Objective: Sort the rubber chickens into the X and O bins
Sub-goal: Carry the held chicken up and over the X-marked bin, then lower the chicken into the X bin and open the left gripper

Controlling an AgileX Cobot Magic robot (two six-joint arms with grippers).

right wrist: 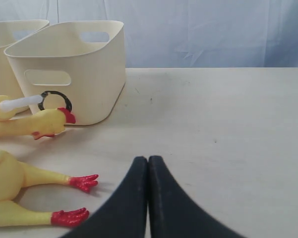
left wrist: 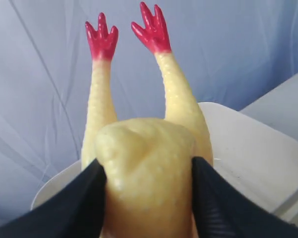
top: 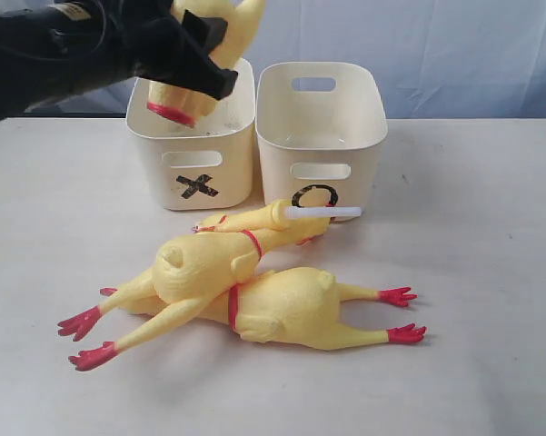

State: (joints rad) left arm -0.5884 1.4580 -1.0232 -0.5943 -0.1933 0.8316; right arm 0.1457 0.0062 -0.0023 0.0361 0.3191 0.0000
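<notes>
**Left fingers** (top: 209, 71): closed on the held chicken (left wrist: 149, 163), one finger against each flank. The held chicken hangs head-down above the X bin (top: 193, 177), legs upward. Its red neck band sits about level with the bin rim, and the head cannot be made out. In the exterior view the top edge cuts off its feet and the left edge cuts off the arm. In the left wrist view the bottom edge cuts off its lower body.

**Right fingers** (right wrist: 148, 173): fully closed, tip against tip, holding nothing, low over bare surface (top: 472, 272). They are outside the exterior view.

**O bin** (top: 322, 136): just beside the X bin, to its right in the exterior view. The O mark is partly covered by the white tube (top: 332, 212) at the round end of the slim chicken (top: 254, 220), which lies in front of both bins. Each bin's front wall hides its bottom.

**Pile:** nearer the camera, the upper chicken (top: 195, 268) lies across the lower chicken (top: 295, 309) and hides part of it. The lower chicken's head is hard to make out. The right wrist view shows the lower chicken's legs and part of its body, and the upper chicken's neck and head.

**Surface:** pale beige, matt, with a few small dark specks.

**Room:** a creased blue-white cloth (top: 454, 45) hangs behind the surface.
</notes>
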